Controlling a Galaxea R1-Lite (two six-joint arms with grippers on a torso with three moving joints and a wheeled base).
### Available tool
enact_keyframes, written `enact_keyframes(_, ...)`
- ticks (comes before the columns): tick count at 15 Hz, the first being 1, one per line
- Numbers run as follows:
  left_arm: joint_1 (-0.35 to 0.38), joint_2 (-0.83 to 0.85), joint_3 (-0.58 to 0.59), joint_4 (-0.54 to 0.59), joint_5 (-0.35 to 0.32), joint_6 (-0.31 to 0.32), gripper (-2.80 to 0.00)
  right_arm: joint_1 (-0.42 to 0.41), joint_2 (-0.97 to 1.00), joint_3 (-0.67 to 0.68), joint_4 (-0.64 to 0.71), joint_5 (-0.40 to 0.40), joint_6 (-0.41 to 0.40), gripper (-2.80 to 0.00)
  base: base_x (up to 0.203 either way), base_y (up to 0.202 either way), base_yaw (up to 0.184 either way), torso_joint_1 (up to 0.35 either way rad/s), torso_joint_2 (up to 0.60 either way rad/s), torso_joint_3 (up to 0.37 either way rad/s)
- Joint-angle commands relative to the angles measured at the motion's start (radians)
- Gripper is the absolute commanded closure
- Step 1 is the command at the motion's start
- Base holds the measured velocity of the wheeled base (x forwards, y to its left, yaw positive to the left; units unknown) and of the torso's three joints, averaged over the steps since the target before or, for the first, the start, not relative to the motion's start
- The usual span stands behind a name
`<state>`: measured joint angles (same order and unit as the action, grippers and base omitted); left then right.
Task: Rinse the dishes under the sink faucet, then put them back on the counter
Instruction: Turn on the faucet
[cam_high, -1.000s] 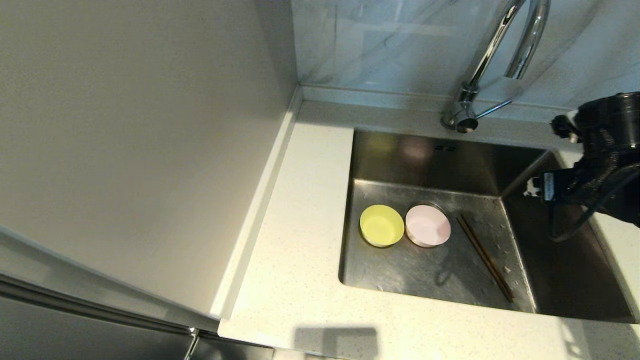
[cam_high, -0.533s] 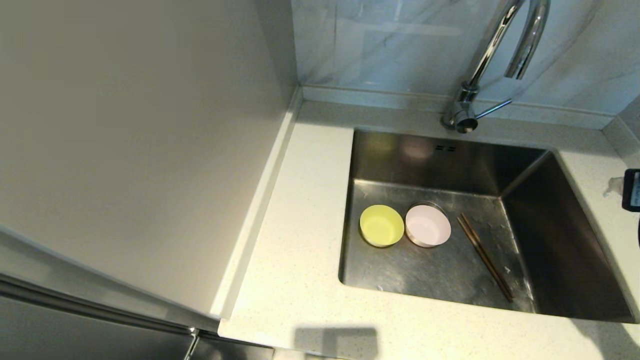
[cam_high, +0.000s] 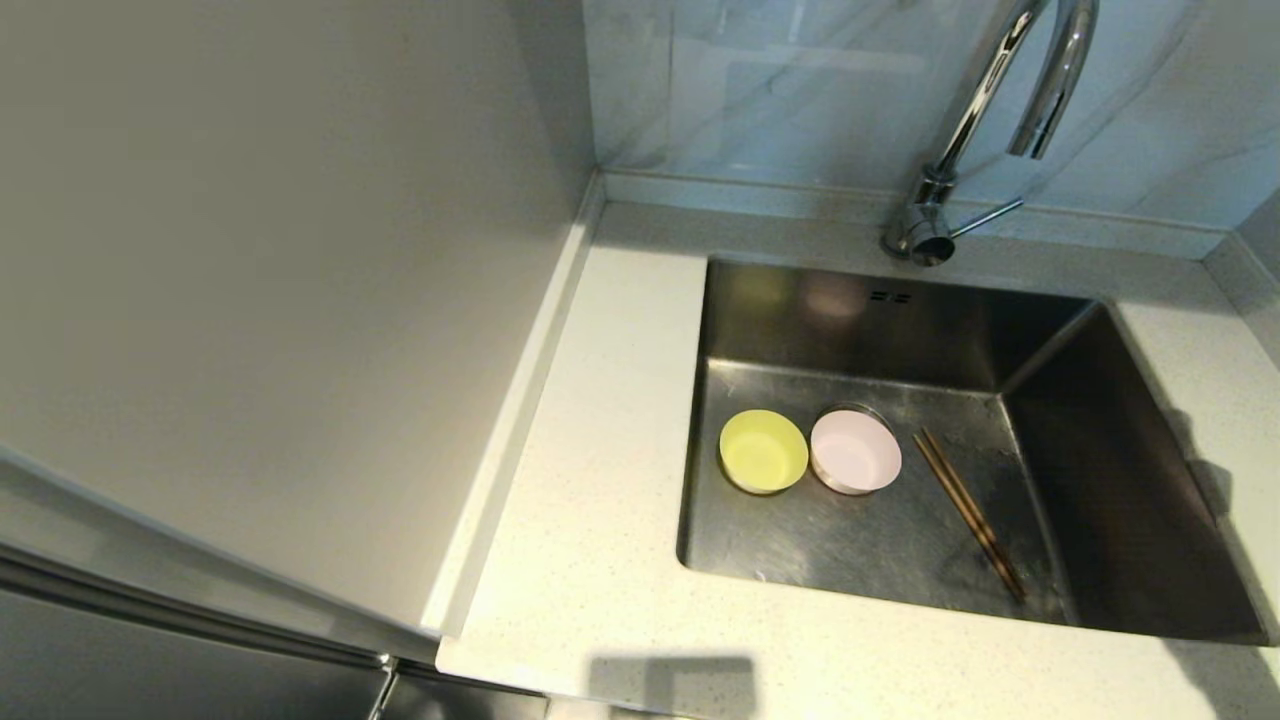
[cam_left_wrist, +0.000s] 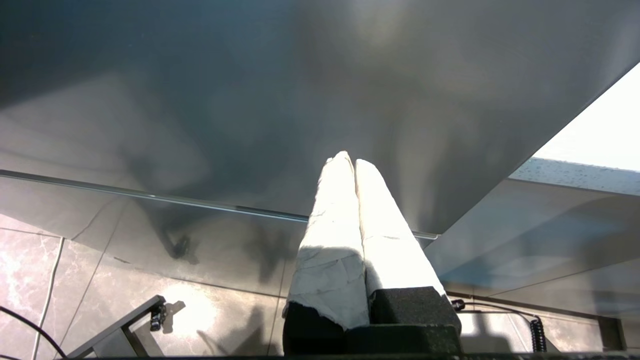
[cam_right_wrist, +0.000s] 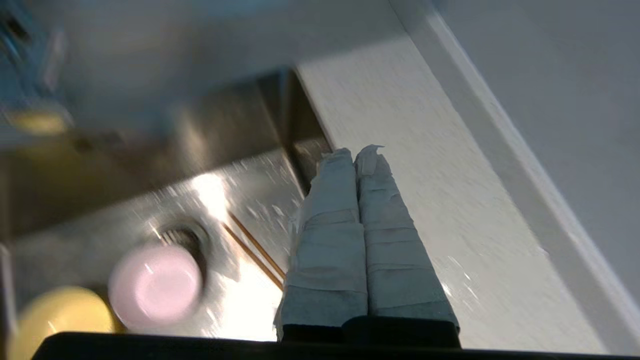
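The dishes lay on the floor of the sink, none of them held. The right end effector had its two taped fingers pressed flat together with nothing between them, hanging above the sink's edge where the steel wall met the tabletop. It touched nothing. In its own wrist view the pink bowl sat beside the round drain, the yellow-green bowl next to it was cut off by the frame edge, and the chopsticks ran partly behind the fingers, so only their far ends showed. That view was smeared, and the sink's far wall and whatever stood beyond it could not be made out.

The left end effector was parked low, well away from the sink, its wrapped fingers likewise closed on each other and empty, pointing at a dark glossy panel with tiled floor below.

Neither arm appeared in the head view. There the yellow-green bowl and the pink bowl stood upright, rims touching or nearly so, near the sink's left wall. The chopsticks lay side by side on the steel, slanting toward the near edge, just apart from the pink bowl. The faucet rose from the back of the tabletop, its arch clipped by the top of the frame and its spout over the basin.
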<state>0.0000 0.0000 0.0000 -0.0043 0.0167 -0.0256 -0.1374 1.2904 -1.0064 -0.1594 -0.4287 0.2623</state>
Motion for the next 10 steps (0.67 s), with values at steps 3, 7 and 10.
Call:
enact_keyframes(3,0.0,-0.003,0.0,0.0,0.0,0.0,0.0,0.0,0.27,-0.198,-0.241,0.051,0.025,0.0,0.0,0.0,0.0,0.0,0.0,0.0)
enact_keyframes(7,0.0,-0.003,0.0,0.0,0.0,0.0,0.0,0.002,0.453,-0.444,-0.284,0.099,0.129,0.0,0.0,0.0,0.0,0.0,0.0,0.0)
enact_keyframes(10,0.0,-0.003,0.0,0.0,0.0,0.0,0.0,0.002,0.531,-0.515,-0.29,0.135,0.186,0.0,0.0,0.0,0.0,0.0,0.0,0.0)
